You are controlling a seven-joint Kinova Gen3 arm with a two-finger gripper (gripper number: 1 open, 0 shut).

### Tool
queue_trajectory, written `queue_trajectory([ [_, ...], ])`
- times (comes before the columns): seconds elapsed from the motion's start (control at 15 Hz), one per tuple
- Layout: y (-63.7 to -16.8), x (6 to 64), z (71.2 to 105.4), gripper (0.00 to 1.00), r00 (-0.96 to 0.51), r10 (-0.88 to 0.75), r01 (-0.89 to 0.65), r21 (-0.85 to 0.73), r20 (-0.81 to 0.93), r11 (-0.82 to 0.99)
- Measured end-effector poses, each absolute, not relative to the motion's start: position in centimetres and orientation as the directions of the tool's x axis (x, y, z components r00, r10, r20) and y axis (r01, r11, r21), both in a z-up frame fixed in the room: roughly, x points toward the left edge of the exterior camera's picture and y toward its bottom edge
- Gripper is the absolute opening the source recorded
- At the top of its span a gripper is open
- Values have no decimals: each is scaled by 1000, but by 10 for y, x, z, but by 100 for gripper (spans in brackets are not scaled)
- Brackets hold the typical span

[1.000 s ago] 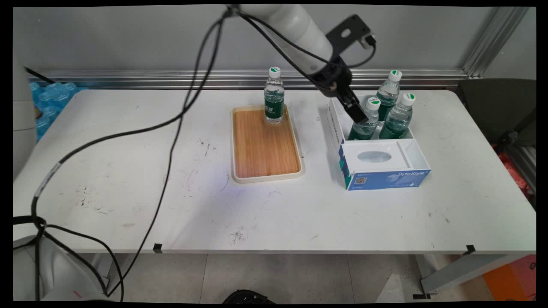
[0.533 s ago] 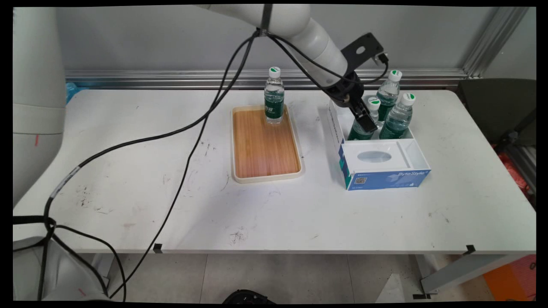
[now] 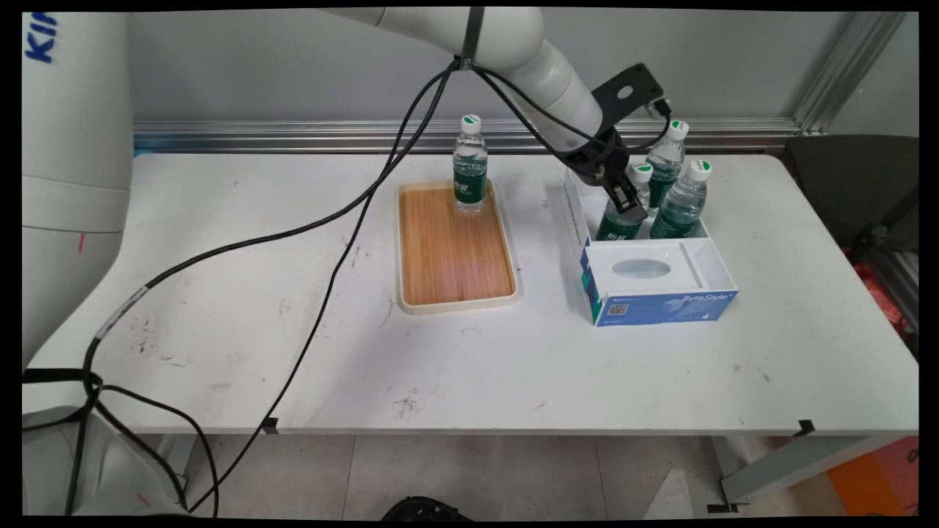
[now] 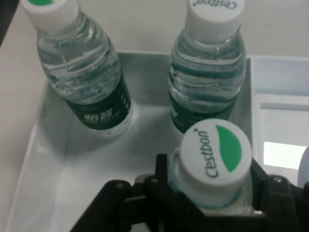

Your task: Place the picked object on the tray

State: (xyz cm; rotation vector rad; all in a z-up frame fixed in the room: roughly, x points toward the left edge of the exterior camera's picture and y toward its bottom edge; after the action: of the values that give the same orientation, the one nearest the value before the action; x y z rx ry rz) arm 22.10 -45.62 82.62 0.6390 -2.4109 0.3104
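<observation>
Two bottles behind pincer.

The claw sits at 1 of 3 bottles in the white box.

The box on the right holds three bottles packed close in its far compartment. The jaws stand on either side of the near-left bottle's neck, just under its cap. The far bottle and the right bottle crowd it from behind and from the right, and the box wall closes the left. Above the caps is open. On the tray, one bottle occupies the far end; its near part lies bare. The worktop in front is open, but black cables hang across its left half.
</observation>
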Motion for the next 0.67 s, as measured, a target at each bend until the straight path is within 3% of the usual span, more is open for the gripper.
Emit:
queue_trajectory([
  [0.33, -457, 222, 840, 0, -686, -377, -524, -61, 622, 850],
  [0.67, -454, 222, 886, 0, -656, -397, -549, -45, 642, 835],
])
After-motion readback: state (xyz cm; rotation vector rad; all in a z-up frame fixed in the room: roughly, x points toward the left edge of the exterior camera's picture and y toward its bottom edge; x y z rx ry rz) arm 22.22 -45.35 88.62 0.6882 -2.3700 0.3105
